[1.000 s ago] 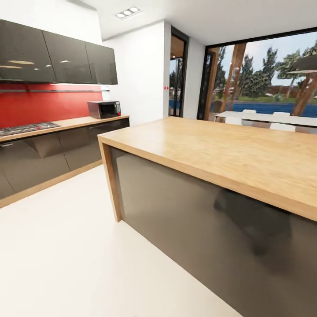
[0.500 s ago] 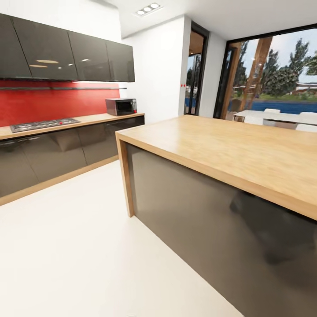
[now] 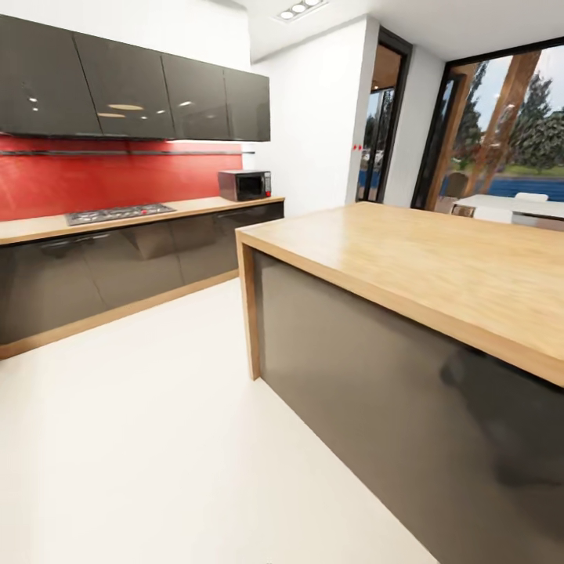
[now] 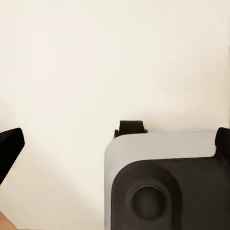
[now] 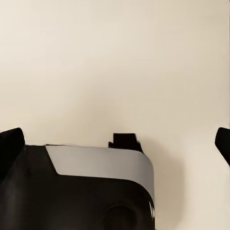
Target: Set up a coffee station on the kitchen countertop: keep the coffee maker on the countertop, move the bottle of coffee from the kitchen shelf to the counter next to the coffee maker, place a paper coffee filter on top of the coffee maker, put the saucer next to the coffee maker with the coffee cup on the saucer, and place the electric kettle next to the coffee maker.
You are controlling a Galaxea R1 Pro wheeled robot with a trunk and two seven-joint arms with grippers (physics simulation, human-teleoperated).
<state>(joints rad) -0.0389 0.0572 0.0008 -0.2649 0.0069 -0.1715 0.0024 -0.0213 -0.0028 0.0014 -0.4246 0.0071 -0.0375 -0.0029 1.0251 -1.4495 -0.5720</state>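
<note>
I see a wooden kitchen countertop (image 3: 192, 206) running along the red back wall, with a gas hob (image 3: 119, 212) and a microwave (image 3: 244, 185) on it. In the left wrist view my left gripper (image 4: 115, 143) hangs open over the pale floor, one dark fingertip (image 4: 8, 148) at each side of the picture. My right gripper (image 5: 117, 143) is also open, with its fingertips (image 5: 10, 143) wide apart and nothing between them. Below both grippers lies a grey and black part of my own base (image 4: 163, 182).
A big wooden-topped island (image 3: 407, 258) with dark glossy sides stands close at the right. White floor (image 3: 141, 423) stretches between it and the wall cabinets (image 3: 117, 266). Dark upper cabinets (image 3: 141, 86) hang above the counter. A doorway (image 3: 384, 125) and glass front are at the far right.
The whole head picture has slid to the right, so the camera has turned left. More of the wall counter and hob shows now, and the island has shifted to the right.
</note>
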